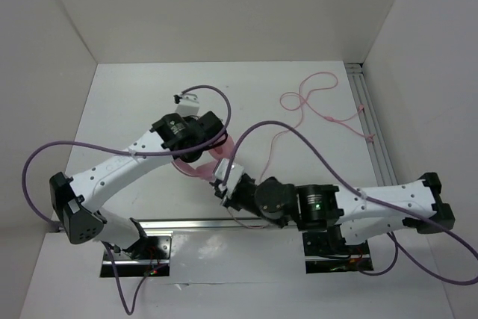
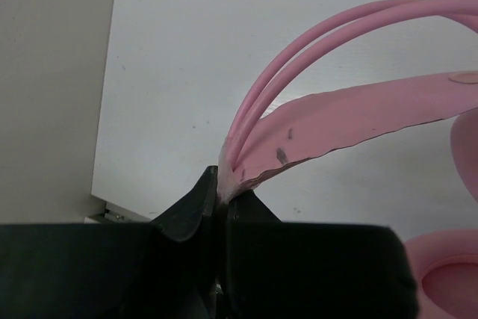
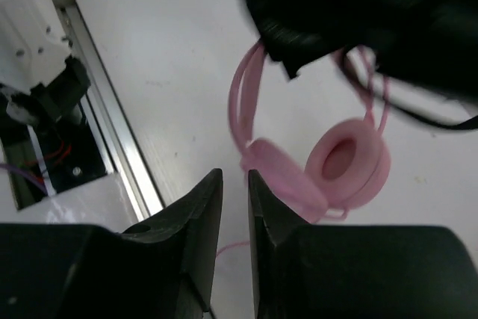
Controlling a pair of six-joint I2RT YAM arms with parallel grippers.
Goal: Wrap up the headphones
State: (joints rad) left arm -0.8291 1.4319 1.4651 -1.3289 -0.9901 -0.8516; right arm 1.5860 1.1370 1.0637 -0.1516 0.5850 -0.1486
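The pink headphones [image 1: 222,153] hang above the table from my left gripper [image 2: 222,184], which is shut on the top of the thin double headband [image 2: 314,57] and its flat pink strap [image 2: 358,117]. One earcup [image 2: 448,274] shows at the lower right of the left wrist view. My right gripper [image 3: 235,177] is just in front of the hanging earcups [image 3: 347,158], its jaws a narrow gap apart with nothing gripped. The thin pink cord [image 1: 314,102] trails in loops toward the back right, and a piece of cord [image 3: 235,246] shows through the gap between the right jaws.
Thick purple robot cables [image 1: 299,136] arch over both arms. A metal rail [image 1: 366,110] runs along the table's right side and another rail [image 3: 112,132] along the near edge. White walls enclose the table [image 1: 134,102] on three sides.
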